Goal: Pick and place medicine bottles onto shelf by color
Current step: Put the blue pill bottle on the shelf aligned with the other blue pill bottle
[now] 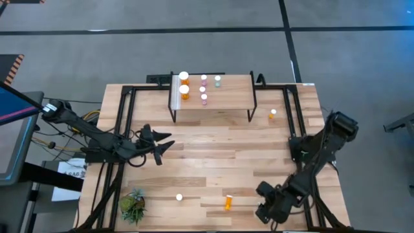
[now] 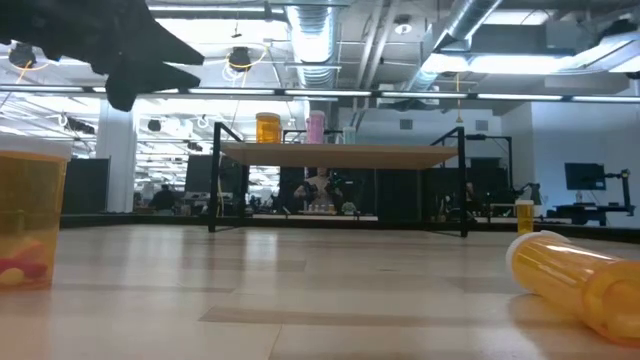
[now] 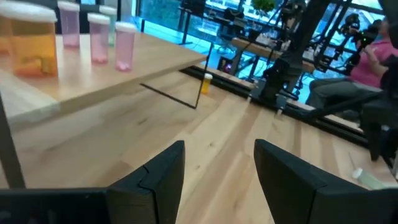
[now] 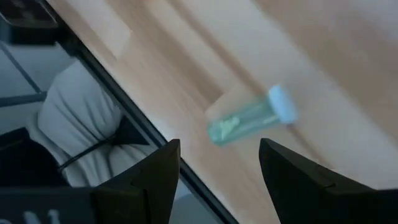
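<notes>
Wooden surface (image 1: pixel 213 155) carrying shelf (image 1: pixel 226 102), green bottle (image 4: pixel 249 121) lying flat beneath right end effector (image 4: pixel 214 165), fingers apart and empty like left end effector (image 3: pixel 214 171); probably light, rigid, slick, prone to rolling, best pinched mid-body.

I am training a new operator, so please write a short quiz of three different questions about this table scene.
1. True or false: the orange bottle near the front edge of the table lies on its side.
2. Which bottles stand on the shelf? A) only orange B) orange, pink and pale green C) only pink
3. Fill in: the right tool is open above a pale ____ bottle lying on the table.

Key: 1 true. 2 B: orange bottles, pink bottles, a green-bodied one. 3 green.
</notes>
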Robot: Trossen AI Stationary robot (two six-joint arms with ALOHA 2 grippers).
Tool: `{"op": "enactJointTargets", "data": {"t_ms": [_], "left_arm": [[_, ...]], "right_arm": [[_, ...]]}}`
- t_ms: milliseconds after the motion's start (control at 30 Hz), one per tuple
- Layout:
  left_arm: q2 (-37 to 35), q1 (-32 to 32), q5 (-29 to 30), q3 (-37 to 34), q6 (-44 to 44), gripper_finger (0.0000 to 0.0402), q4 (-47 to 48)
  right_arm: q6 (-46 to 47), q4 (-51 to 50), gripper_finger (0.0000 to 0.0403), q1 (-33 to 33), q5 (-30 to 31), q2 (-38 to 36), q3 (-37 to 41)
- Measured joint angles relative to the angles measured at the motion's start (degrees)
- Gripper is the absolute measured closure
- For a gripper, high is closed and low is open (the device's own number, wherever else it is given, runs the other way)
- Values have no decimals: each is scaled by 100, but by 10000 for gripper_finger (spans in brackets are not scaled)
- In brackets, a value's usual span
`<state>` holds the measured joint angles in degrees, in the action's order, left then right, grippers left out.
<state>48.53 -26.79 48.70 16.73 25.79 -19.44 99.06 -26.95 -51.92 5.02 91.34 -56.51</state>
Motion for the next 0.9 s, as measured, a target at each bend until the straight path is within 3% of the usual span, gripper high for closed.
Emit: {"op": "enactJointTargets", "data": {"t_ms": [400, 900], "left_arm": [[1263, 0, -470, -2, -131, 221, -1882], [2332, -48, -1400, 16, 102, 221, -3550]], "right_arm": [[498, 772, 163, -299, -44, 1023, 0], [672, 559, 163, 6, 175, 1099, -4]]}}
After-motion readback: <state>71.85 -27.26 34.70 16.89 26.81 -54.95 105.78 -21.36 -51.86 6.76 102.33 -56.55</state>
